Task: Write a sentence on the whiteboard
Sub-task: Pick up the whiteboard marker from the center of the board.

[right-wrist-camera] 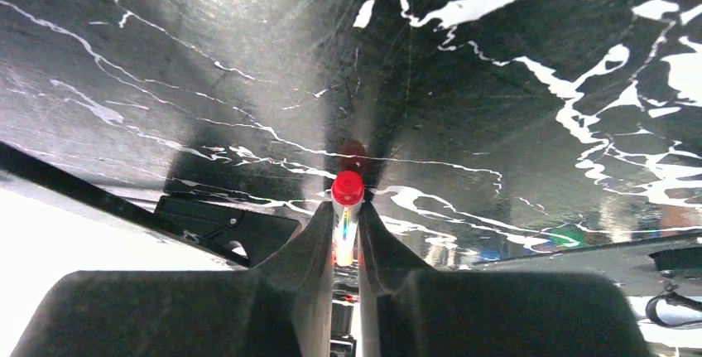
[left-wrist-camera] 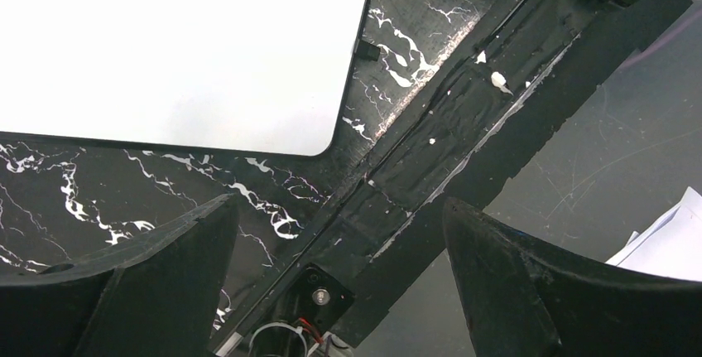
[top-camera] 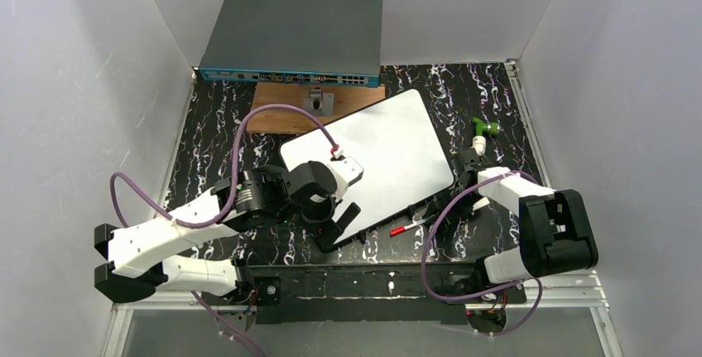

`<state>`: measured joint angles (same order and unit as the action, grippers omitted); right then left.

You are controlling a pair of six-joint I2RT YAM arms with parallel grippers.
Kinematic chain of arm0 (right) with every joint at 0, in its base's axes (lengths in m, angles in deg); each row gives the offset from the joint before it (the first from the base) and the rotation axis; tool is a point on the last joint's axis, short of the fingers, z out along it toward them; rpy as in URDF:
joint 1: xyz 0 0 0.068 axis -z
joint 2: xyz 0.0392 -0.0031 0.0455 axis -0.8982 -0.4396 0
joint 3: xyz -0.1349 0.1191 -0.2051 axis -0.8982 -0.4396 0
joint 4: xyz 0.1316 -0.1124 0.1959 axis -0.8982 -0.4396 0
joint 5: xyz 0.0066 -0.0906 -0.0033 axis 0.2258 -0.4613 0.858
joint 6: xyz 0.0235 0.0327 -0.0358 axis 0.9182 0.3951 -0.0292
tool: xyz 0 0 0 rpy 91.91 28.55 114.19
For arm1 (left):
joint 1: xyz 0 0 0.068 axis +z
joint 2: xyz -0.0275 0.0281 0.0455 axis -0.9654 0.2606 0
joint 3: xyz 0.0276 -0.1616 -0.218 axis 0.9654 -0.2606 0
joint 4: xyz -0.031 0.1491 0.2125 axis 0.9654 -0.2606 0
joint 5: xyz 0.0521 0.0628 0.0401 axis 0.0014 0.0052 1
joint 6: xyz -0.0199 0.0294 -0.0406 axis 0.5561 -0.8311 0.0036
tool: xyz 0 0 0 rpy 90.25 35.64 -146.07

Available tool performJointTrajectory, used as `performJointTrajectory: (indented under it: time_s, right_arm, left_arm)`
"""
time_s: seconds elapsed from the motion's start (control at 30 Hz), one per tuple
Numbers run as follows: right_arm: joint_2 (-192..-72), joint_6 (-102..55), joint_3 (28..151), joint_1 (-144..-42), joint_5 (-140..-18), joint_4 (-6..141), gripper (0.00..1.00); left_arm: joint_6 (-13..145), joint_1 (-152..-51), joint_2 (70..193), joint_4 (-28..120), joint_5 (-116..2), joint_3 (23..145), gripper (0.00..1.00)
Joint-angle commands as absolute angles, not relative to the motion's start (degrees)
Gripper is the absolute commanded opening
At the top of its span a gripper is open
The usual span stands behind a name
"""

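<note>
Right wrist: right tool [right-wrist-camera: 347, 212] clamps red-capped marker [right-wrist-camera: 348, 188] beside whiteboard [right-wrist-camera: 50, 245].

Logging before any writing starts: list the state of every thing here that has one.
Large flat white rectangular whiteboard: blank, lying flat.
Red-capped marker pen: cap on, clamped in the right gripper.
Right gripper: shut on the red-capped marker pen.
Left gripper: open, holding nothing.

The whiteboard [top-camera: 389, 150] lies flat, askew — white, blank, black-edged, round-cornered.
</note>
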<state>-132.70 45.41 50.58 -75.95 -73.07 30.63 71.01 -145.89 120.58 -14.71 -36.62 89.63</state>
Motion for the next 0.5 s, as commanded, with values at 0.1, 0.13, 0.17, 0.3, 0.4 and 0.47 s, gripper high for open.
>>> performJointTrajectory:
  time_s: [0.1,0.13,0.17,0.3,0.4,0.47]
  right_arm:
    - [-129.7,39.8,51.6,-76.1,-82.3,25.7,0.01]
    - [-128.8,39.1,52.2,-76.1,-82.5,24.9,0.01]
    - [-128.0,38.4,52.6,-76.1,-82.5,24.0,0.01]
    - [-122.2,35.7,53.9,-76.1,-83.2,20.1,0.01]
    - [-117.5,33.3,54.6,-76.1,-84.0,17.4,0.01]
    - [-114.4,31.8,55.4,-76.1,-84.8,15.9,0.01]
  left_arm:
    - [70.8,-146.3,124.3,-14.1,-37.7,93.0,0.93]
    - [70.9,-146.3,125.0,-14.3,-37.8,93.7,0.93]
    - [71.1,-146.3,125.7,-14.5,-37.9,94.6,0.93]
    - [72.0,-146.2,127.1,-13.6,-36.9,96.2,0.92]
    - [72.6,-146.2,127.5,-11.3,-37.8,96.4,0.93]
    - [73.0,-146.2,128.6,-10.9,-39.0,97.4,0.93]
